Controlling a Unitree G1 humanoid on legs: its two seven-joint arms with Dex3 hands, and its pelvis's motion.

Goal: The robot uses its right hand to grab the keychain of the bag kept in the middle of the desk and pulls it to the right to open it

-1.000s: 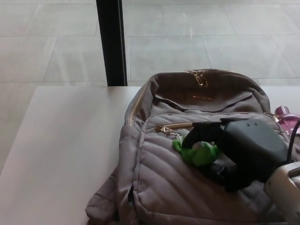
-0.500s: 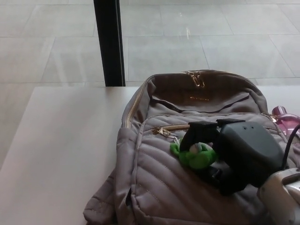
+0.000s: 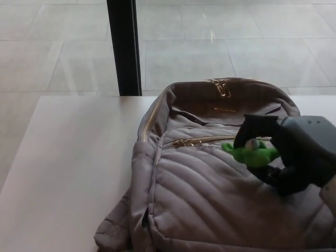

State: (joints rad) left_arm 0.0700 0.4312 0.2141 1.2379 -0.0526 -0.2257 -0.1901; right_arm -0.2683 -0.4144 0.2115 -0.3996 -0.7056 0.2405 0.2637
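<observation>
In the head view, the only one we have, we see our right hand come in from the picture's right with its black fingers closed around the green plush keychain, which sits over the upper right of the front pocket of the grey quilted bag. The bag lies in the middle of the white desk, its top toward the window and the dark post behind it. The gold zipper of the front pocket runs from the pocket's left corner toward the keychain, and we judge that the pull to the right is under way, though we cannot tell from here whether the teeth left of the keychain stand parted or merely lie flat. So we take the step in hand as the opening pull, somewhere in its middle. The next move, in our view, calls for a firm hold on the plush and a steady draw rightward along the curved line of the zipper, low to the fabric so the bag does not drag across the desk. As for contents, the pocket shows no gap that we can look into, and the main compartment's zipper at the top appears closed; nothing inside is visible. Our left hand does not show.
</observation>
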